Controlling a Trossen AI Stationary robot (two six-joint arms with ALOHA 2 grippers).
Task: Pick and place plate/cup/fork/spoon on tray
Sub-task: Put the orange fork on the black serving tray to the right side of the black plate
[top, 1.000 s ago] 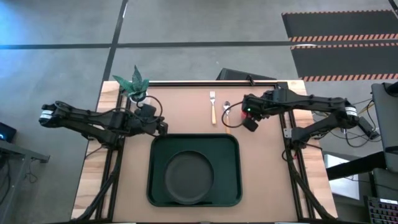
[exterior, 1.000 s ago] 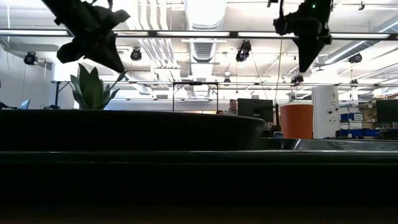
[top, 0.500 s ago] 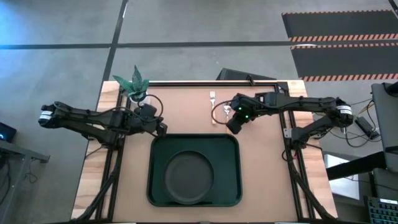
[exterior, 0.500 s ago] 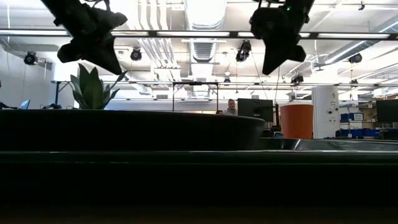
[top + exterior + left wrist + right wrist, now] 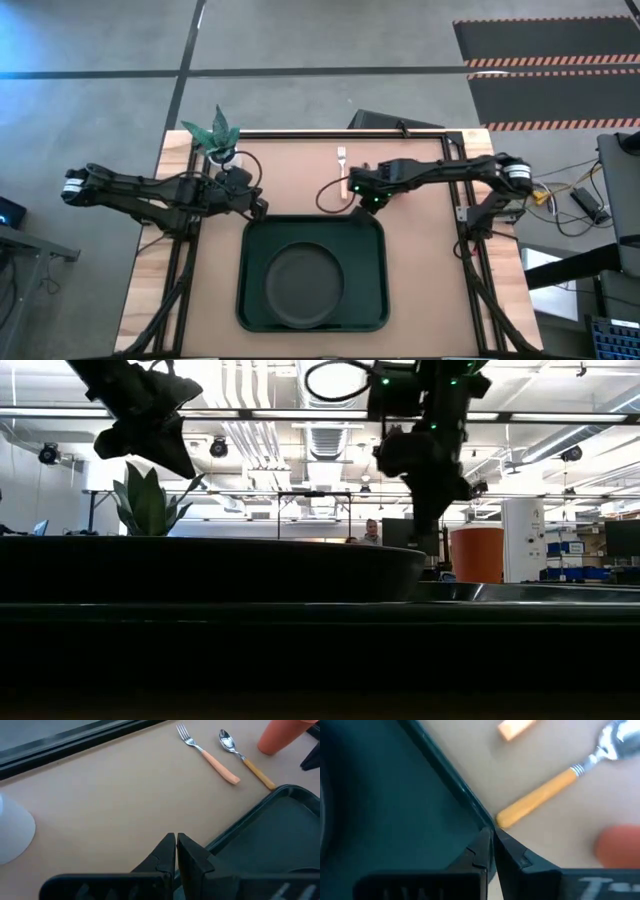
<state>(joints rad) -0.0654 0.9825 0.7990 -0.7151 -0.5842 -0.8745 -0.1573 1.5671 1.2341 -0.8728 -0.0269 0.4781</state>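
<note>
The round dark plate is seen inside the big dark green tray on the brown bench. The right claw, fingers together, is held at the tray's far rim, beside the orange-handled spoon. The orange-handled fork is laid next to it. The left claw, also closed, is held by the tray's far left corner.

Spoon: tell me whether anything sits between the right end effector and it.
Nothing visible does. The right end effector, fingers together, hangs right at the handle end of the spoon, over the tray rim. The fork lies beside the spoon, and the cup stands off to its other side.
</note>
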